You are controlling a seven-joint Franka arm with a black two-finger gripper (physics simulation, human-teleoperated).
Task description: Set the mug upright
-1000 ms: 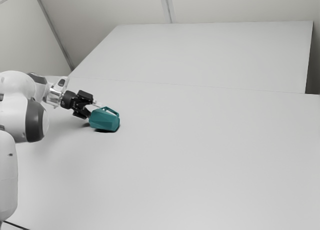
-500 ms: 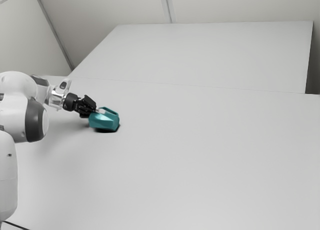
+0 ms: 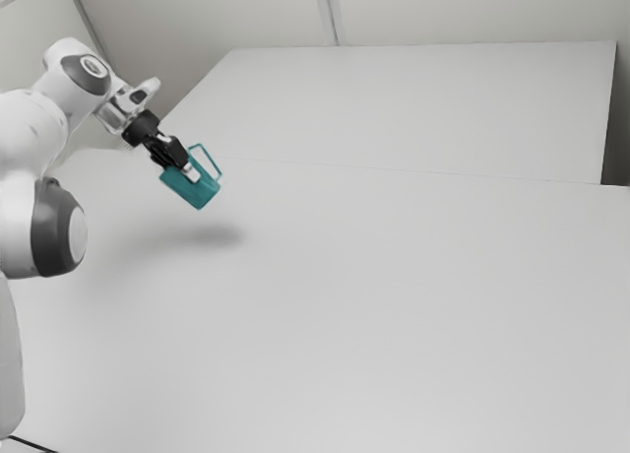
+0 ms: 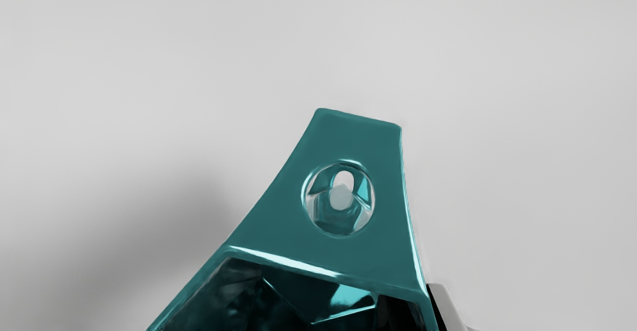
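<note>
Mug [image 3: 189, 189] aloft, left of the frame's centre in the exterior view, clear of the tabletop [image 3: 394, 295] and tipped over, neither upright nor flat on its side. Tool [image 3: 192, 174] clamped on the mug, judging by how it hangs with nothing else under it; whether one finger sits inside the wall, cannot tell. Body slants from upper left to lower right, base end toward the lower right, handle [image 3: 211, 160] along its upper right side. Likely reason for the hold: a grip near the mouth end leaves the base free to meet the surface, and clearance gives room to turn the mug without scraping an edge. Judged from this, the base needs to swing down until level, then a gentle lowering; let go while slanted, it would probably topple. The exterior view gives the height and lean, with a soft shadow [image 3: 217, 236] on the surface below. The wrist view adds what the side camera misses: the dark, faceted inside [image 4: 303, 301] at the bottom of the frame, mouth turned toward the hand, a round hole [image 4: 338, 199] in the tapered teal part, and a pale fingertip [image 4: 448, 307] at lower right against the outer wall.
</note>
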